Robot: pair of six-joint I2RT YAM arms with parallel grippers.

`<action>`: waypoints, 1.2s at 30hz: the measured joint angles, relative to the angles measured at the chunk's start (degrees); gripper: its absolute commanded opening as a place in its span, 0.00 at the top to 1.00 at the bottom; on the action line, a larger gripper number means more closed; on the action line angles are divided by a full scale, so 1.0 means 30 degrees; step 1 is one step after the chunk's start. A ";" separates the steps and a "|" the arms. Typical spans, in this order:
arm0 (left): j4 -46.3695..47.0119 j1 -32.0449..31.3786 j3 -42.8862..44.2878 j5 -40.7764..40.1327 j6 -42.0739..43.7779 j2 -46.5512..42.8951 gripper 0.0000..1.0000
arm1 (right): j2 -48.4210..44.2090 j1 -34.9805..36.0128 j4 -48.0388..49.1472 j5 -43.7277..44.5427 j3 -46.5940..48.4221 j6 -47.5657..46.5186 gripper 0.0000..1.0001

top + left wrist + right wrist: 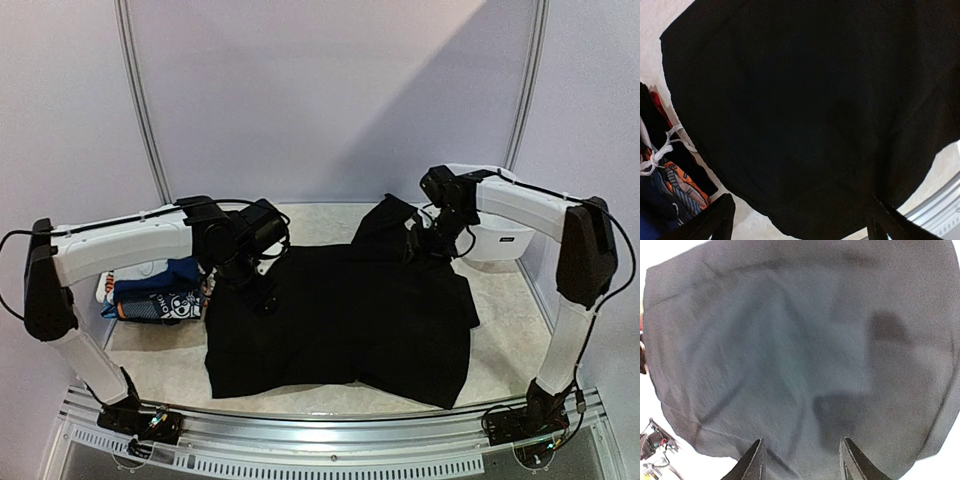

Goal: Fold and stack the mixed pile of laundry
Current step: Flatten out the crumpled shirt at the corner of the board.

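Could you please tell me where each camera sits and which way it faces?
Top external: above and behind the bases, facing down at the table; both arms show.
Left wrist: over the black garment, facing down; left gripper fingertips at bottom edge.
Right wrist: same garment, facing down; right gripper fingertips at bottom.
Shared: all see the garment; top and left wrist also see the print cloth.

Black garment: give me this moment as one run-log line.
black garment: spread out, unfolded | left gripper: open, over it | right gripper: open, over it | other laundry: left of it

Large garment (340,320) lies mid-table; other garments (152,297) left of it.
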 measured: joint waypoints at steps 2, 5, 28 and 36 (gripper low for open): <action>0.0357 0.0393 0.0073 0.0284 -0.0270 0.0794 0.12 | -0.1180 0.0146 -0.0036 0.0474 -0.1581 0.0699 0.48; 0.1005 0.0714 0.0087 0.1049 -0.0663 0.2266 0.14 | -0.1727 0.0386 0.0036 0.0889 -0.3075 0.1552 0.48; 0.3665 0.4896 0.0291 0.2965 -0.0117 0.7257 0.18 | 0.2747 -0.1056 0.0495 0.2637 -0.2980 0.1129 0.48; 0.3548 0.6696 0.3096 0.3147 0.1027 0.9143 0.18 | 0.5187 -0.1843 -0.0248 0.2652 0.0831 -0.0335 0.48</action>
